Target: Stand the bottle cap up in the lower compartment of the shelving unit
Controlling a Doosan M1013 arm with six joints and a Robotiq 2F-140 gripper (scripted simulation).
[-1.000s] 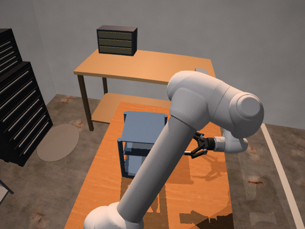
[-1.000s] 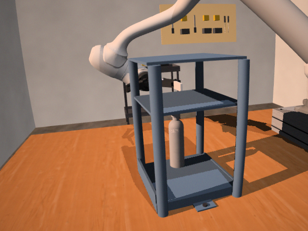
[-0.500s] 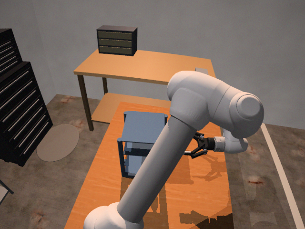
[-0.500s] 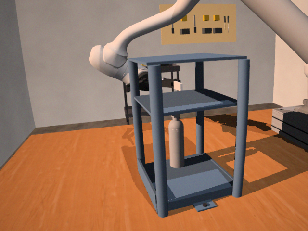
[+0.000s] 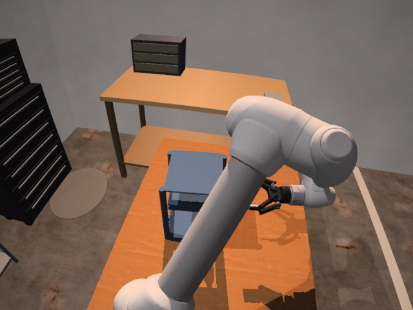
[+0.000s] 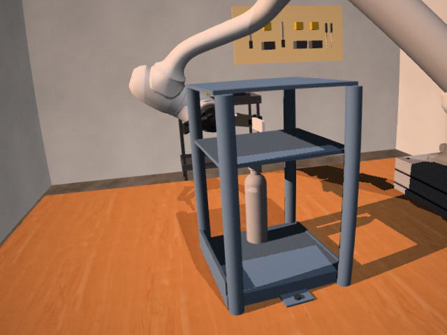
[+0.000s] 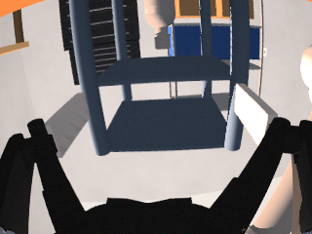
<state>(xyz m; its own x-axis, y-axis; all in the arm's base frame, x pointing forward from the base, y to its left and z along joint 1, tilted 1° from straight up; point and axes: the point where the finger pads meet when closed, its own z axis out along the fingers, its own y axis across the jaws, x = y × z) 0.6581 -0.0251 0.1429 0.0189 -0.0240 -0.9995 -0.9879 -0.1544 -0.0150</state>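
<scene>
The grey bottle [image 6: 255,205] stands cap up on the floor of the lower compartment of the blue shelving unit [image 6: 270,187], towards its back, apart from the posts. My gripper [image 6: 254,109] is open and empty. It is outside the unit, off one open side, at about the height of the upper compartment. In the top view the gripper [image 5: 259,195] is to the right of the unit [image 5: 191,186], and my own arm hides the bottle.
My arm's long link [image 5: 213,216] crosses in front of the unit in the top view. A wooden table with a drawer box [image 5: 158,55] stands behind, a black tool cabinet [image 5: 23,143] at the left. A stack of dark boxes [image 6: 422,180] is at the table's edge.
</scene>
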